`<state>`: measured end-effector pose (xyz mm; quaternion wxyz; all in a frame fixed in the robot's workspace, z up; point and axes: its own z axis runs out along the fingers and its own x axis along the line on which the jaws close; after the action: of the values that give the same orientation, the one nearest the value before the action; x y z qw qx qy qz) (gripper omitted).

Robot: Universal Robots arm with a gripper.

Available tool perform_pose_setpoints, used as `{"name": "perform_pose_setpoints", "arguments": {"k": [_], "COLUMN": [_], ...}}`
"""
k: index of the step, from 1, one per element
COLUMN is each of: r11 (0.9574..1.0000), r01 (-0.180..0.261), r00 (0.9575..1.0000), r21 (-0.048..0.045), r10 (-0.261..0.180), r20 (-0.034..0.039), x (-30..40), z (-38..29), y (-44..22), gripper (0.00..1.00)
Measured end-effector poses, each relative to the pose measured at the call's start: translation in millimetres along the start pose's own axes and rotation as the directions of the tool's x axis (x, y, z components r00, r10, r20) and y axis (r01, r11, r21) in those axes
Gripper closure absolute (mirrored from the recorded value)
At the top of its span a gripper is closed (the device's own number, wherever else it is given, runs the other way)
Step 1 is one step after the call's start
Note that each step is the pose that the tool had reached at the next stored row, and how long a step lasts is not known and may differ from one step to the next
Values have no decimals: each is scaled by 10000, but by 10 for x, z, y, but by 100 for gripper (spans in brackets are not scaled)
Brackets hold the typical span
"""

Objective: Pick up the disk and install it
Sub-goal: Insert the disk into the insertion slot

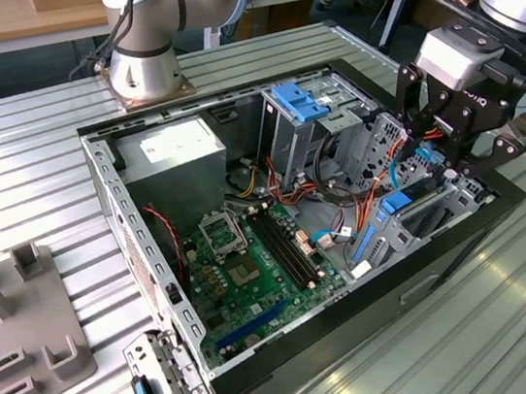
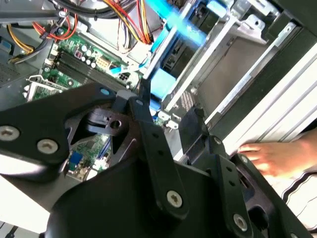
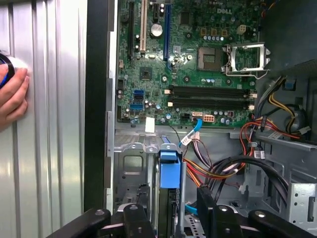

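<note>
At three o'clock in the open steel case, by the exterior view, the black gripper hangs fingers apart astride the disk, its smooth blue frame upright in a grey punched-metal cage. The first wrist view adds a hand on the ribbed table.

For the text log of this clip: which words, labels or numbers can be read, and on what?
Power supply label: print too small to read.
Motherboard: white maker's mark, a brand name, not quoted; other markings too small.
White sticker at the board's edge: nothing legible.
End effector: maker's lettering on its body, not quoted.
</note>
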<state>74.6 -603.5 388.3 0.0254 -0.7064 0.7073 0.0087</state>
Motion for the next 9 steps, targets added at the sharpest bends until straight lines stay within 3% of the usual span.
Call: {"name": "perform_pose_setpoints", "arguments": {"k": [9], "r11": [10000], "r01": [1], "r00": [10000], "r21": [0], "r10": [-1], "r20": [0], "x": [16], "z": [-1], "y": [0], "gripper": [50]}}
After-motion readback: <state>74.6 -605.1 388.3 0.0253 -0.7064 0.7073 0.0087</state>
